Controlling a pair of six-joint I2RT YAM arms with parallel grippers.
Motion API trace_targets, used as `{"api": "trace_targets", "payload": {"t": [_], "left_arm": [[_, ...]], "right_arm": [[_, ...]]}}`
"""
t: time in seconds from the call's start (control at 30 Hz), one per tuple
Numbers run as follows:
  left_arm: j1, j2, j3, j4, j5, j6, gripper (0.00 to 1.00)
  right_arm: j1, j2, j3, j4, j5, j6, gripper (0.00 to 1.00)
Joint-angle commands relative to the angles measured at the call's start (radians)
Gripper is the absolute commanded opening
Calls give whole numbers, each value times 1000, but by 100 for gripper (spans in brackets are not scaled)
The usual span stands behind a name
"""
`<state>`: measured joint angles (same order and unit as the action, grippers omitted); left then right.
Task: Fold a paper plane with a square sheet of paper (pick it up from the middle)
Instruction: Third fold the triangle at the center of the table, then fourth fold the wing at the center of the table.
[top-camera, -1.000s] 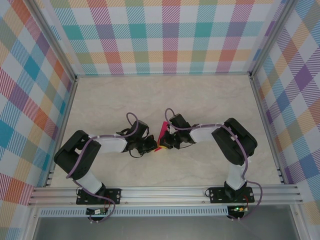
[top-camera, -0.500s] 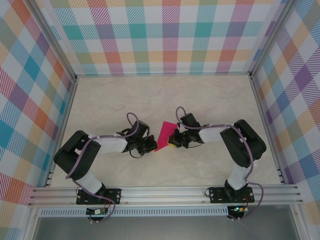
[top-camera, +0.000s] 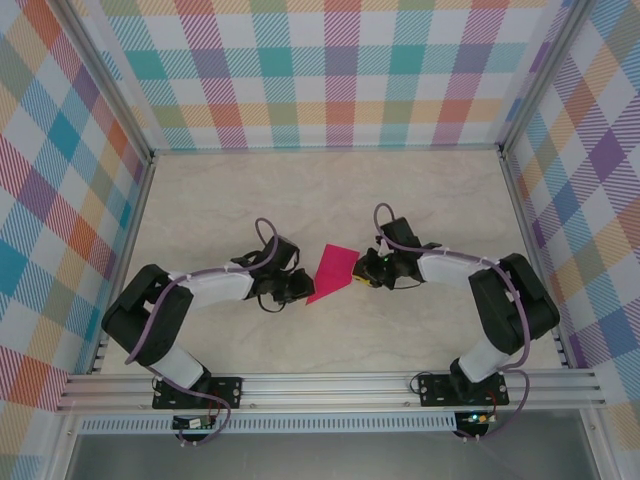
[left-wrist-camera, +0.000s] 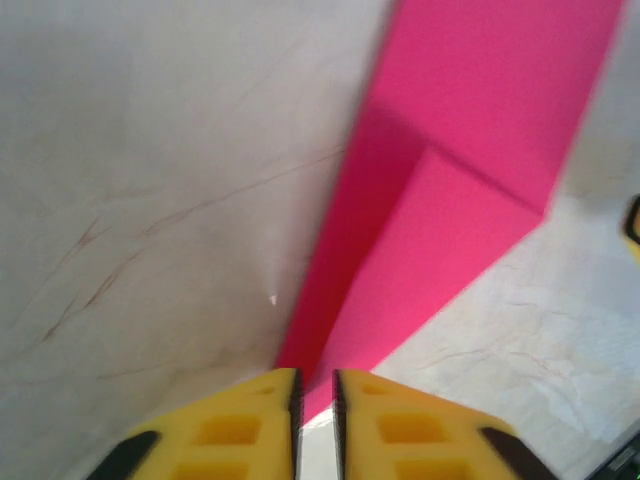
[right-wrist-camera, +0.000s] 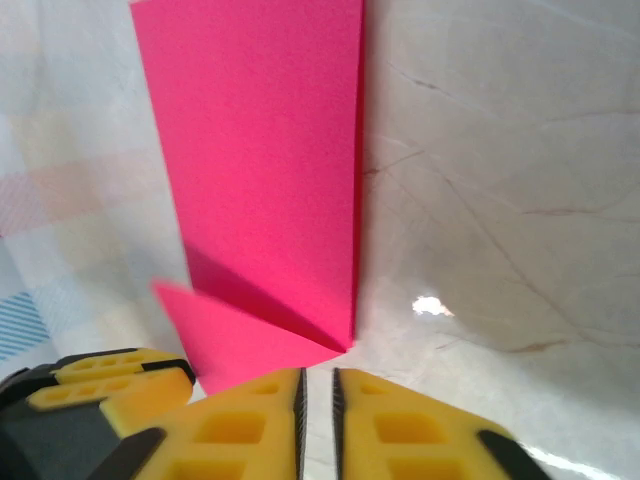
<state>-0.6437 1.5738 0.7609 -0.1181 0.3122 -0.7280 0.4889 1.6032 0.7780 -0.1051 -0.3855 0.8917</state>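
The square sheet of paper (top-camera: 332, 272) is magenta-pink and folded into a long pointed shape with a diagonal flap; it lies on the table between my two grippers. My left gripper (top-camera: 299, 286) sits at its lower left tip. In the left wrist view the paper (left-wrist-camera: 470, 150) narrows down to my left gripper (left-wrist-camera: 315, 378), whose jaws stand a narrow slit apart with the tip at their mouth. My right gripper (top-camera: 361, 272) is beside the paper's right edge. In the right wrist view the paper (right-wrist-camera: 260, 150) lies just ahead of my right gripper (right-wrist-camera: 317, 372), jaws slightly parted, bare table in the gap.
The pale marble table (top-camera: 300, 190) is boxed in by checkered walls (top-camera: 340, 70) at the back and both sides. An aluminium rail (top-camera: 330, 385) runs along the near edge by the arm bases. A yellow finger (right-wrist-camera: 110, 385) of the left gripper shows at the lower left of the right wrist view.
My right gripper has drawn back to the right, away from the left one. The paper, pinched narrow between them before, now lies spread flatter. Both pairs of jaws have parted slightly.
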Motion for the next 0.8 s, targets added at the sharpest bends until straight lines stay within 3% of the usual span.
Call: {"api": "trace_targets", "payload": {"t": [0.0,0.07,0.2,0.77], "left_arm": [[-6,-39,64,-21,-40,38,30],[-7,-17,70,12,-39,25,35],[-8,38,102,15,-67,18,39],[-8,64,96,-4,-121,10,37]], "right_arm": [[5,-18,-19,-11,-52,56,35],[5,-6,-29,25,-89,92,47],[7,30,-33,91,-134,142,54],[32,129,15,189,-202,100,42]]}}
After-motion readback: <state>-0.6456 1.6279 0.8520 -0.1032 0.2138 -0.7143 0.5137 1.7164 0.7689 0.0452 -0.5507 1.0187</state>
